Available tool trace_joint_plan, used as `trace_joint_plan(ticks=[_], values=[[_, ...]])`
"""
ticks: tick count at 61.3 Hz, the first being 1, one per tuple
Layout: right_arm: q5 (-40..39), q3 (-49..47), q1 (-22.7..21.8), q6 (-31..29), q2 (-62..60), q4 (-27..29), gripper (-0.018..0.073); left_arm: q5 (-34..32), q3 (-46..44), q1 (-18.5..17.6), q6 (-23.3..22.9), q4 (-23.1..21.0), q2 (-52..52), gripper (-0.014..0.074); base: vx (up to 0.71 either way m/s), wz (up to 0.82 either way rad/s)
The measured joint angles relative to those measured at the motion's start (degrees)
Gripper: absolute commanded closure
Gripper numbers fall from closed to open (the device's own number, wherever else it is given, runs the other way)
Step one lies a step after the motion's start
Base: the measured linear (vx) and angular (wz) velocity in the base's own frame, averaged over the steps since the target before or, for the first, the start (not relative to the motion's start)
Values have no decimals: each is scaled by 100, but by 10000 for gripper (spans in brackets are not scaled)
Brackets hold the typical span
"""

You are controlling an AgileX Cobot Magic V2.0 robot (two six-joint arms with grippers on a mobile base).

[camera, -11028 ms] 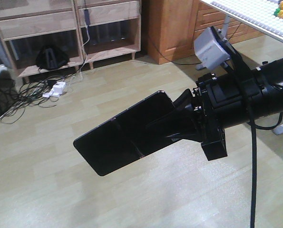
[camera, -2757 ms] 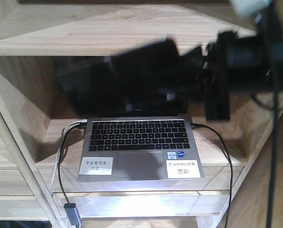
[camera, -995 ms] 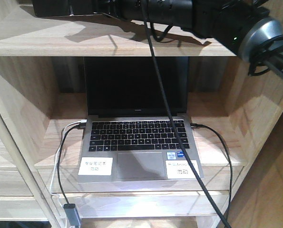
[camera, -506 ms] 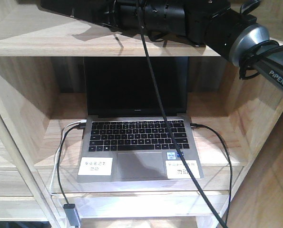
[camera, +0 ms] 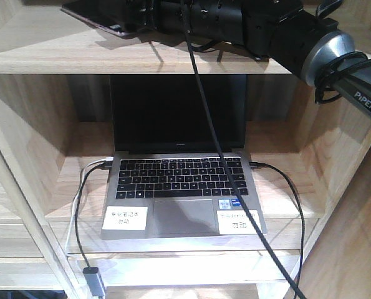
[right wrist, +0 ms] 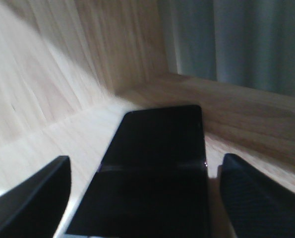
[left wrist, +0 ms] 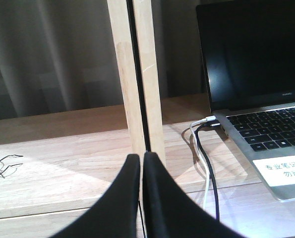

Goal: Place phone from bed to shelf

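Pale wood planks of the shelf (camera: 141,59) fill the front view, where the right arm reaches in from 2 o'clock over the top board with the phone (camera: 95,15) at 11 o'clock above a grey laptop (camera: 182,193) in the compartment below. Left wrist view: the left claw (left wrist: 141,163) has its fingers pressed together, empty, at 6 o'clock before a shelf upright (left wrist: 137,74). Right wrist view: the right claw (right wrist: 137,198) stands wide, its fingers either side of the phone (right wrist: 157,163) lying flat on the board.
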Motion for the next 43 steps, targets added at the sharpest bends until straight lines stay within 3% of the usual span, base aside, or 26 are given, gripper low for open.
trace_joint_plan(ticks=[20,30,43], values=[[42,6,0,566,-391,-1262,-18,0,0,0,0,0,0,595,0,0],[355,6,0,1185,-737,-1868,-10,0,0,0,0,0,0,595,0,0],[1088,6,0,2024,-1093,-2714,65,0,0,0,0,0,0,595,0,0]])
